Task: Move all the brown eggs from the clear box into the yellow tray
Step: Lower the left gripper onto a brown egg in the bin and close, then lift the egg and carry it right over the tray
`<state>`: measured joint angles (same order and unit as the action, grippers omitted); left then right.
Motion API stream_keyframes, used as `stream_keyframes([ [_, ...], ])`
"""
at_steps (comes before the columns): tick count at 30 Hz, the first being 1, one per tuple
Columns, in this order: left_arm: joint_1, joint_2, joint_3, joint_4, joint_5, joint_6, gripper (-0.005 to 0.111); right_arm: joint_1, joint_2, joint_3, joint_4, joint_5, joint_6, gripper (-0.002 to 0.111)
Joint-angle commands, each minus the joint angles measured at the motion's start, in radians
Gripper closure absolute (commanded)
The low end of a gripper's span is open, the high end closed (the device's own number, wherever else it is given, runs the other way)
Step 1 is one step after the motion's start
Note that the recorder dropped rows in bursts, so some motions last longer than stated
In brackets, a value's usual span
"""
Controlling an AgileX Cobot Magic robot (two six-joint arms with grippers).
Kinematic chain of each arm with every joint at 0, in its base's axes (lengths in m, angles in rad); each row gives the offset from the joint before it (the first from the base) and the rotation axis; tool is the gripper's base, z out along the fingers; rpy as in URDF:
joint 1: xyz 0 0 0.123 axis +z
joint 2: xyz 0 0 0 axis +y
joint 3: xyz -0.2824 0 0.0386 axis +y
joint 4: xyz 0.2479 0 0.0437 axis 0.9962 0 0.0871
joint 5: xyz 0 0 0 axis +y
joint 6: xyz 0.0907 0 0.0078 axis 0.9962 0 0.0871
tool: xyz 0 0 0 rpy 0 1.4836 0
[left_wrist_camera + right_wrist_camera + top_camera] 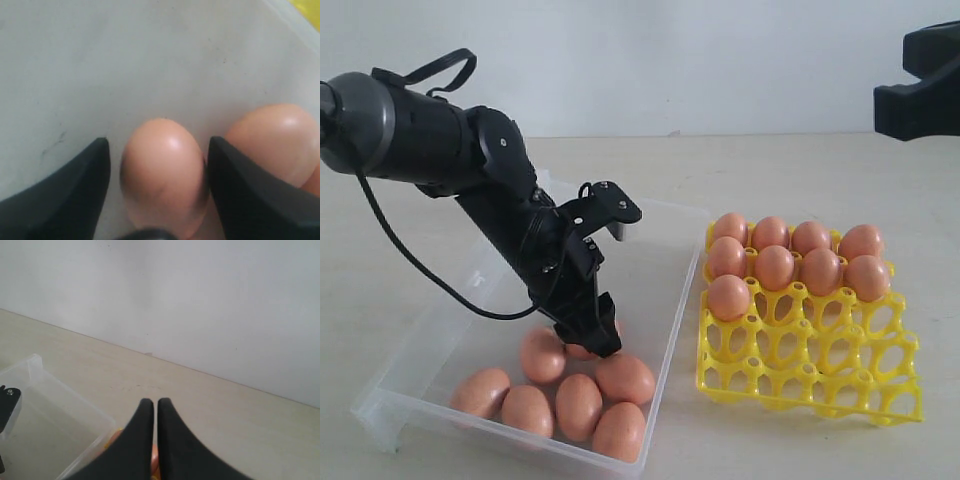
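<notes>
Several brown eggs (578,405) lie clustered at the near end of the clear box (672,300). My left gripper (595,335) reaches down into that cluster, open, its two fingers on either side of one egg (162,175). One finger (235,180) is against that egg and the other stands a little apart from it. A neighbouring egg (272,142) lies just outside the jaws. The yellow tray (820,385) stands to the right of the box, with several eggs (774,267) filling its far two rows and one cup of the third. My right gripper (151,402) is shut and empty, held high.
The right arm (920,95) hangs at the upper right, higher than the tray and nearer the camera. The box's far half (640,240) has no eggs in it. A corner of the clear box (45,385) shows to the left of the right gripper. Bare tabletop surrounds both containers.
</notes>
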<state>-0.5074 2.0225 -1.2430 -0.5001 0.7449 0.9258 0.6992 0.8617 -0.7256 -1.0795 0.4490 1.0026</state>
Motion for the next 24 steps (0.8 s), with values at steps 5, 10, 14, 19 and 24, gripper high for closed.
stream_keyframes([
  [5, -0.006, 0.058, 0.004, -0.019, -0.050, -0.015, 0.060, -0.003, -0.003, 0.007, 0.000, 0.000, -0.011, 0.108],
  [10, -0.006, 0.039, 0.002, -0.031, -0.111, -0.018, 0.102, -0.003, -0.003, 0.007, 0.000, 0.000, -0.011, 0.108],
  [14, -0.006, -0.002, 0.002, -0.042, -0.173, -0.020, 0.103, -0.003, -0.003, 0.007, 0.000, 0.000, -0.011, 0.108],
  [19, -0.006, -0.101, 0.002, -0.076, -0.255, 0.012, 0.103, -0.003, -0.003, 0.007, 0.000, 0.004, -0.010, 0.108],
  [24, -0.006, -0.154, 0.002, -0.598, -0.226, 0.562, 0.103, -0.003, -0.003, 0.007, 0.000, 0.004, -0.010, 0.108],
])
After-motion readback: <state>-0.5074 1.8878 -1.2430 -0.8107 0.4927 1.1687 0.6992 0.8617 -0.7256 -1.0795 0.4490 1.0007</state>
